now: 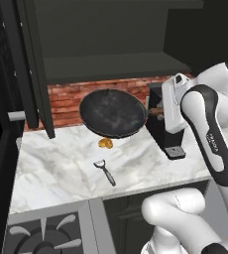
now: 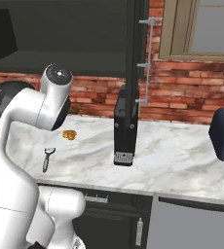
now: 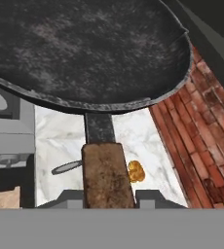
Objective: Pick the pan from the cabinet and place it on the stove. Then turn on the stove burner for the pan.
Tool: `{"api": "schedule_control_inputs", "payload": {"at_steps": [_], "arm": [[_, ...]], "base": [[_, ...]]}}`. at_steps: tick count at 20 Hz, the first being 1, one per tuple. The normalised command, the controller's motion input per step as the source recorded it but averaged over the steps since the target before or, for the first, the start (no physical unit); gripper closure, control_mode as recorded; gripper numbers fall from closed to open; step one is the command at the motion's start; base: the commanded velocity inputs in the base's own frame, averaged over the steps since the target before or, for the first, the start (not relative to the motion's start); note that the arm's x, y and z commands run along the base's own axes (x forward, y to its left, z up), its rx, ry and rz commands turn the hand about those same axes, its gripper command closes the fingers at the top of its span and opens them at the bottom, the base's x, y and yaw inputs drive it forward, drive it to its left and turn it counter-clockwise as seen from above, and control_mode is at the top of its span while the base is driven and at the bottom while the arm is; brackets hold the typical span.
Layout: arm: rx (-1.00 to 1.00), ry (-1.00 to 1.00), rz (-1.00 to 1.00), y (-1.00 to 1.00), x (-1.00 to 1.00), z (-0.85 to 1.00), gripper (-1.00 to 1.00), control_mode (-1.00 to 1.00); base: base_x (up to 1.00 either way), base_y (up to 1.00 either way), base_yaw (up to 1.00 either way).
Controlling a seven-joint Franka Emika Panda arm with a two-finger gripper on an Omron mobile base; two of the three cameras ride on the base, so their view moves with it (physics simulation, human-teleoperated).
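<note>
Gripping the brown handle (image 3: 106, 172) between narrow-set jaws, the gripper (image 3: 109, 197) carries the pan (image 1: 113, 112) clear of the marble worktop (image 1: 61, 168), its long axis running straight out from the jaws toward twelve o'clock in the hand view. Below it on the worktop lie a peeler (image 1: 105, 171) and a small orange piece (image 1: 105, 143). From the pan, the stove (image 1: 46, 233) sits at about seven o'clock in the left base view, nearer the base; the cabinet (image 1: 34, 64) stands open at twelve o'clock.

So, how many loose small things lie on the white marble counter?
2: a silver-headed peeler near the counter's front, and a small orange food piece under the held black pan. Others may be hidden.
</note>
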Motion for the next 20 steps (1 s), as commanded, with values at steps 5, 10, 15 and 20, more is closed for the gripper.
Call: {"api": "schedule_control_inputs", "payload": {"at_steps": [5, 10, 15, 20], "arm": [[0.0, -0.01, 0.04, -0.09, -0.05, -0.06, 1.0, -1.0], [0.0, -0.02, 0.0, 0.0, -0.21, -0.05, 1.0, -1.0], [0.0, -0.07, 0.01, -0.01, -0.17, 0.0, 1.0, 1.0], [0.0, 0.0, 0.0, 0.0, 0.0, 0.0, 1.0, 1.0]], "base": [[0.0, 0.0, 0.0], [0.0, 0.0, 0.0], [-0.34, -0.03, 0.03], [-0.38, 0.14, 0.05]]}}
